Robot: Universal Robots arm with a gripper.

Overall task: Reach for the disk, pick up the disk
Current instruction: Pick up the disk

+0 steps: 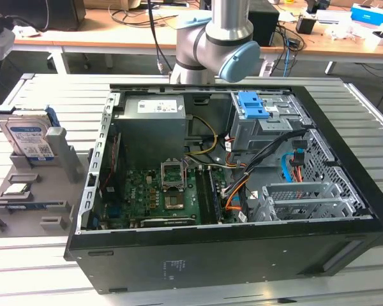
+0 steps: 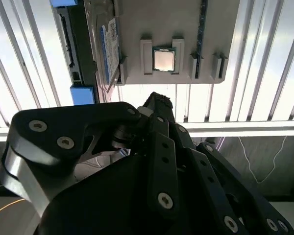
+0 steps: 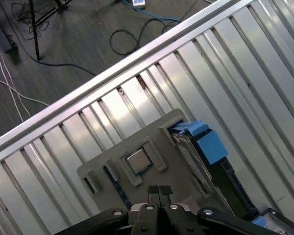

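Note:
The disk (image 1: 29, 136) is a silver drive with a white-and-blue label in a blue bracket. It stands leaning in a grey holder (image 1: 59, 156) at the exterior view's left, beside the open computer case. In the first wrist view my gripper (image 3: 159, 190) is shut with nothing between its fingertips. It hovers well above the holder, over the small square chip (image 3: 137, 160), with the disk (image 3: 206, 144) off to one side and untouched. The second wrist view looks past the gripper (image 2: 159, 100) at the disk (image 2: 108, 49) edge-on.
A black open computer case (image 1: 345, 210) fills the middle of the slatted metal table (image 1: 45, 268), with a bare blue latch piece (image 1: 252, 105) inside. The small silver chip (image 1: 16, 189) sits on the holder's low part. Desks with cables stand behind; floor cables lie beyond the table edge (image 3: 88, 93).

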